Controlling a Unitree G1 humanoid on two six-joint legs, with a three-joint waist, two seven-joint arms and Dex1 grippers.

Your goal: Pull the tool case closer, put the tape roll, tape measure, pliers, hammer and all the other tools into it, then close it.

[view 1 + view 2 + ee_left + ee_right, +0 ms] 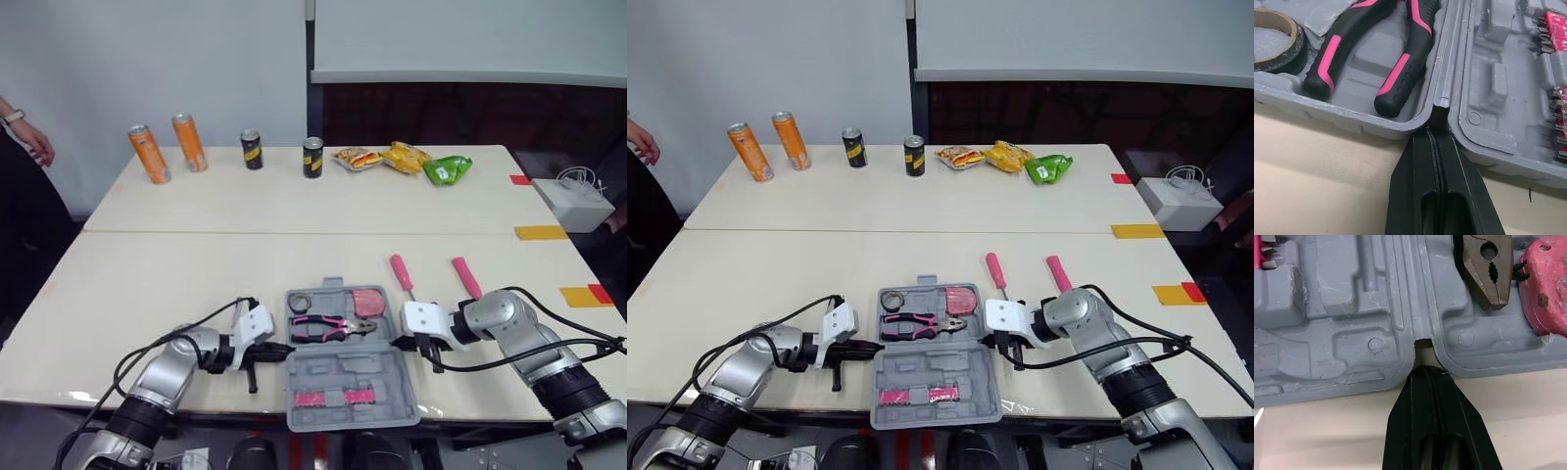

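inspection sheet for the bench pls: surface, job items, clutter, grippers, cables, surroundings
Surface: two beige tables butted together; yellow tape mark and red tape mark near the right edge.
Job's things: grey plastic tool case open at the near edge, holding dark tape roll, pink-and-black pliers and pink tape measure; pink-handled screwdriver and pink-handled hammer on the table to its right.
Clutter: two orange cans, two black cans, snack packets on the far table.
Grippers: left gripper and right gripper, jaws shut, tips at the case's hinge, one each side.
Cables: black cables along both arms.
Surroundings: white box with cords at right; person's hand far left.
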